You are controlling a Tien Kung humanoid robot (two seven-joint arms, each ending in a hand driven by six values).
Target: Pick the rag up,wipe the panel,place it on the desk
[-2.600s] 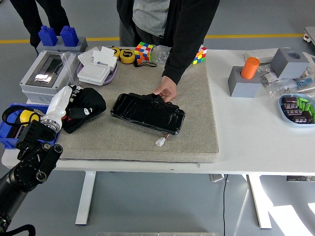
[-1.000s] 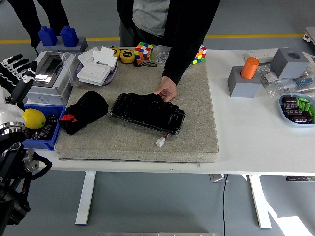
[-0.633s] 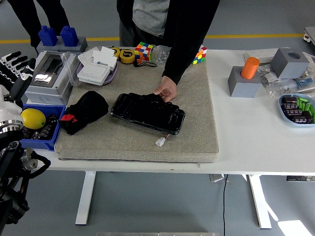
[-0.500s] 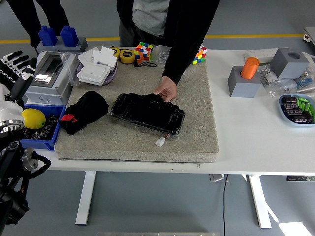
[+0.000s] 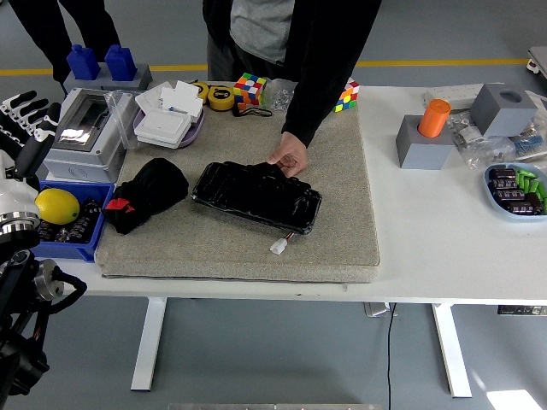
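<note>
At the far left edge the robot's left hand (image 5: pixel 24 124) is raised beside the desk (image 5: pixel 444 231), its fingers (image 5: pixel 19 101) spread wide and holding nothing. Just right of it sit a grey box (image 5: pixel 81 132) and, nearer, a blue bin (image 5: pixel 73 243) with a yellow lemon (image 5: pixel 53 206) in it. The black rag (image 5: pixel 145 194) lies bunched on the left part of the beige mat (image 5: pixel 342 213) (a small red tag shows on its near side), just beside the panel (image 5: pixel 256 195) but apart from it. The glossy black panel lies slantwise at the mat's middle. A person's hand (image 5: pixel 289 155) rests on its far edge. Further right, off the mat, stands a grey block with an orange cylinder (image 5: pixel 434 118) on top.
</note>
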